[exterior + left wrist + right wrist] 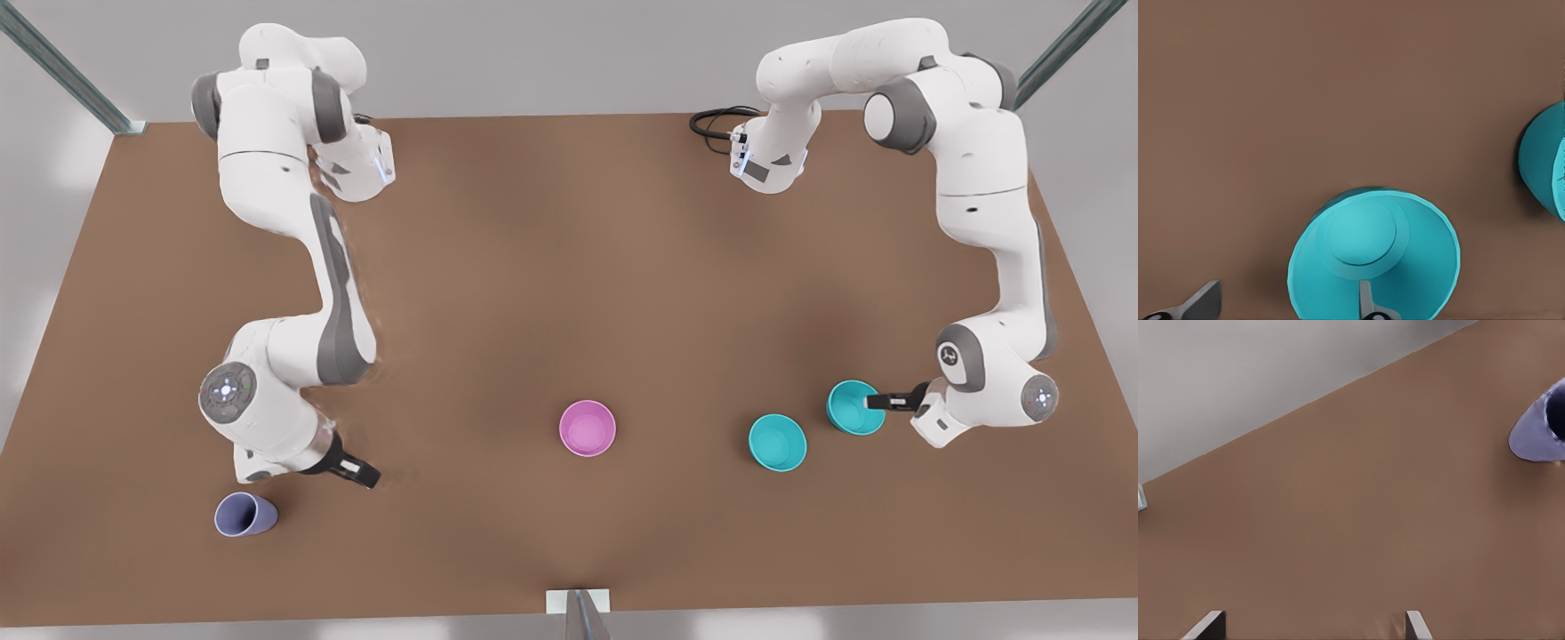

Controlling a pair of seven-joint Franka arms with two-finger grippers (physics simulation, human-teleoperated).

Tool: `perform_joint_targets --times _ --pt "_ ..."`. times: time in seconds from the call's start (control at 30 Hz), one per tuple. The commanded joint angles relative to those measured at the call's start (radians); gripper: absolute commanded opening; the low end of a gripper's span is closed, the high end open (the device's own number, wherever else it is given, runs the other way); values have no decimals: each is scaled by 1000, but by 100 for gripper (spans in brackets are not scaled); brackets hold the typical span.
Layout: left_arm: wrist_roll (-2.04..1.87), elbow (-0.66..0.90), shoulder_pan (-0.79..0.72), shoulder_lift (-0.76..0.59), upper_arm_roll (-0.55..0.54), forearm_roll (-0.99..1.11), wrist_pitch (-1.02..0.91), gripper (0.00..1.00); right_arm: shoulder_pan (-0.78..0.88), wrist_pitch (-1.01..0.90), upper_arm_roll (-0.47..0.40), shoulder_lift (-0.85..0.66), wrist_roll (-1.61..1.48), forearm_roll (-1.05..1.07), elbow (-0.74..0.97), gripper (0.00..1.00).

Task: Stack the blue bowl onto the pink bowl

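I see the left gripper [876,401] with jaws apart astride the blue bowl's [854,407] rim — right gripper [360,470] waits open near the purple cup [244,515].

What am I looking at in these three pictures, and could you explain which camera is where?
These are simulator renders of two white robot arms at a brown table. The wide picture looks down from above; the other two come from cameras on each arm's wrist.

On the table stand a pink bowl, two turquoise bowls and a lavender cup.

The left end effector, on the front view's right, is at the blue bowl. Its fingers are open, one inside the rim and one outside, so nothing is gripped yet. The second turquoise bowl sits beside it, apart.

The right end effector, on the front view's left, waits open and empty near the cup.
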Motion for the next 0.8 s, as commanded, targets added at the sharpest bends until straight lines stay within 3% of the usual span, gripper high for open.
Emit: perform_joint_targets --times 0.0,0.1,0.13,0.17,0.2,0.27,0.5,0.6,0.7,0.77 --pt "229 -7 -5 7 -1 -5 22 100 -22 -550 -116 -99 -807 -58 8 100" --pt "227 -5 -5 33 -1 -6 37 100 6 -762 -113 -307 -758 -181 8 100" --pt "227 -5 -5 34 -1 -6 40 81 -28 -768 -26 -424 -699 -209 -41 100" --pt "227 -5 -5 34 -1 -12 40 62 -111 -722 126 -548 -617 -296 -154 100" --pt "227 -5 -5 33 -1 -12 38 45 -157 -626 202 -640 -545 -321 -283 100" --pt "224 -5 -5 34 -1 -41 37 21 -208 -570 249 -679 -540 -321 -340 100" --pt "168 -4 -8 -1 -6 -40 25 21 -191 -526 260 -644 -539 -313 -372 100" --pt "-185 19 -221 -144 0 -34 -162 21 -184 -547 255 -551 -540 -305 -291 100" --pt "-602 206 -423 -118 -7 -31 -267 21 -253 -552 242 -455 -550 -252 -207 100" --pt "-837 335 -574 -6 -7 -29 -267 21 -264 -604 242 -427 -554 -279 -142 100"
